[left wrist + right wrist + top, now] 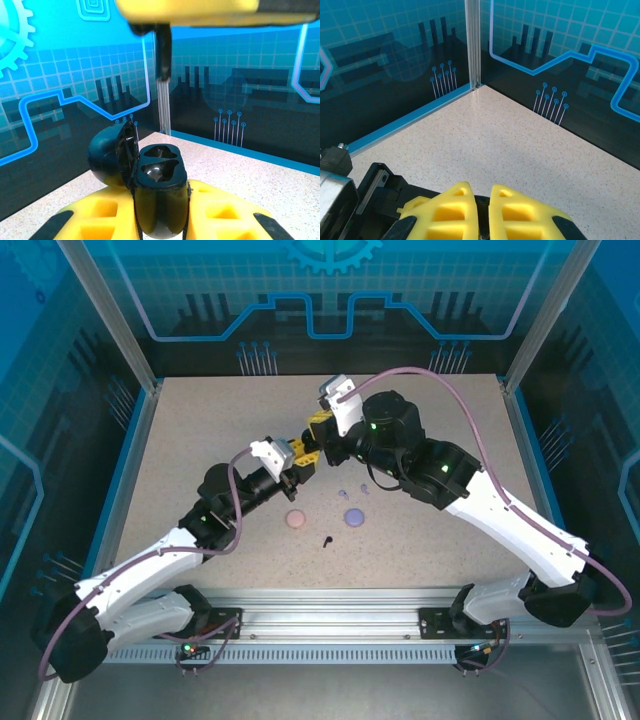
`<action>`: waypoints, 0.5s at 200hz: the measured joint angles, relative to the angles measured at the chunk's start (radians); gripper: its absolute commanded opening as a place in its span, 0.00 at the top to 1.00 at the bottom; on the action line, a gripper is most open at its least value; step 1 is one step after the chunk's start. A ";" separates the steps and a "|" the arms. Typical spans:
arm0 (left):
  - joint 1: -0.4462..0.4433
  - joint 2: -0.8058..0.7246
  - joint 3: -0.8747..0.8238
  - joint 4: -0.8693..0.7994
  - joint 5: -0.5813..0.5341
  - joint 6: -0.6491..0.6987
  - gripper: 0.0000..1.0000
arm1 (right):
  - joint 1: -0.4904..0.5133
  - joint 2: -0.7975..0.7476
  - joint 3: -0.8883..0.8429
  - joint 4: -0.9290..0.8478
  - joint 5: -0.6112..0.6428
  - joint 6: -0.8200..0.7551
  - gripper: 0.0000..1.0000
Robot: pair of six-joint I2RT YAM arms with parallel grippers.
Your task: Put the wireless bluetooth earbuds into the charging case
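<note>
My left gripper (298,468) is shut on a black charging case (160,170), held upright between its yellow fingers (100,215). The lid (107,152) hangs open to the left, and both sockets look unfilled. Just above the case hovers my right gripper (318,432), shut on a thin black earbud (163,55) whose stem points down at the case. In the right wrist view this earbud is a dark sliver (483,215) between the yellow fingers (455,210). Another black earbud (327,540) and two lavender earbuds (345,492) lie on the table.
A round pink case (296,519) and a round lavender case (353,516) sit closed on the speckled table (200,460), just in front of the grippers. Blue printed walls and an aluminium corner post (472,45) bound the far side.
</note>
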 measured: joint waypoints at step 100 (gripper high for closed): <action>-0.010 0.000 0.030 -0.033 -0.019 0.093 1.00 | 0.013 -0.009 -0.077 0.026 0.015 -0.004 0.92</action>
